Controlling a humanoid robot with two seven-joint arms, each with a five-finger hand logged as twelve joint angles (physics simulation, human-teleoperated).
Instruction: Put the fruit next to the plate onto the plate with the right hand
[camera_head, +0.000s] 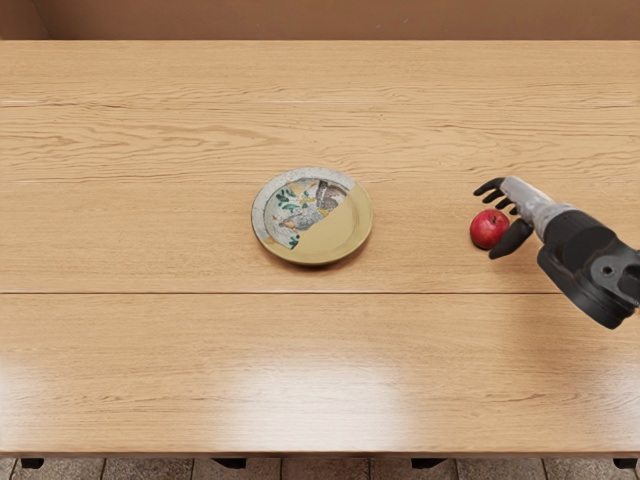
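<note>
Currently, head view: the apple (488, 228) sits on the wooden table (150, 330), well to the right of the plate (345, 235) and not on it. The right hand (518, 207) comes in from the right edge and is just beside the apple. Its fingers (490, 187) are spread wide over the far side, thumb on the near side, not clamped; contact can't be judged. Only bare tabletop lies between apple and plate. The plate is half painted, half plain yellow.

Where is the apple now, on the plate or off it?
Off. The red apple rests on the table, well right of the empty plate, with the right hand beside it.
</note>
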